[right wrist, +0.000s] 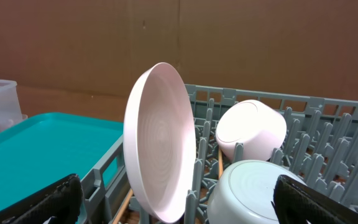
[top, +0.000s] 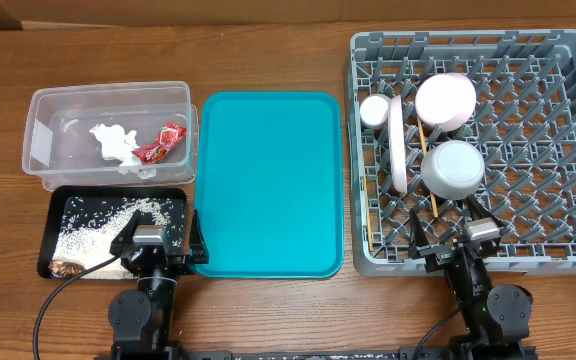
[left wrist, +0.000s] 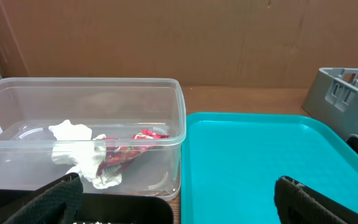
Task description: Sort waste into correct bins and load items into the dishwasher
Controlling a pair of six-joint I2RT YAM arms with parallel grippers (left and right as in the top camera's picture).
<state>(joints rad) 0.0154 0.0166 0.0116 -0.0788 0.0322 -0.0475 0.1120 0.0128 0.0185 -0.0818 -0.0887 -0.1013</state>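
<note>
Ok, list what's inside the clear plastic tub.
A crumpled white tissue and a red snack wrapper lie on the bottom of the clear plastic tub. Anything beneath the tissue is covered.

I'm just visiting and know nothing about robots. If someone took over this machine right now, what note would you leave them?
Open, holding nothing: left gripper by the black tray, right gripper at the grey rack's near edge.
In the clear tub: tissue, red wrapper.
In the black tray: grains, brown scraps.
In the grey rack: plate, pink bowl, white bowl, cup, chopsticks.
Done: sorting and loading look finished.
Left: nothing visible; teal tray is bare.
</note>
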